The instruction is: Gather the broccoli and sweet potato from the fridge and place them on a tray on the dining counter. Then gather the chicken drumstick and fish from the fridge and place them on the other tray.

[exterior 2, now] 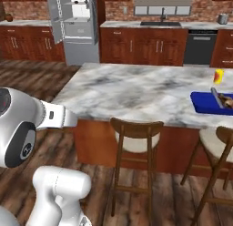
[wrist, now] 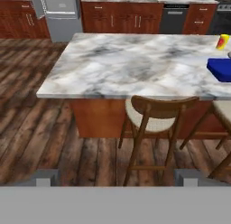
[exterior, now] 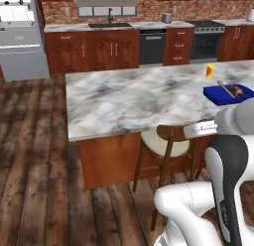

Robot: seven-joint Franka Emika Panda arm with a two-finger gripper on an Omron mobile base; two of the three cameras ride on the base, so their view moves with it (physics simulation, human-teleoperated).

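Note:
A blue tray [exterior: 223, 94] sits at the right end of the marble dining counter [exterior: 134, 96], also seen as the tray [exterior 2: 207, 103] and the tray [wrist: 220, 69]. In it lies a brown food item [exterior: 237, 91] with a pale stick-like part; I cannot tell which food it is. The fridge [exterior 2: 75, 27] stands at the back with its door open, its contents too small to make out. My gripper [wrist: 116, 180] is open with nothing between its fingertips [wrist: 45, 178]. It faces the counter's near side from a distance.
Wooden stools [wrist: 155, 112] stand against the counter's near side. A small yellow and red object [exterior: 210, 70] stands beyond the tray. Cabinets, a sink [exterior: 109, 25] and an oven [exterior: 206, 39] line the back wall. Open wood floor lies to the left.

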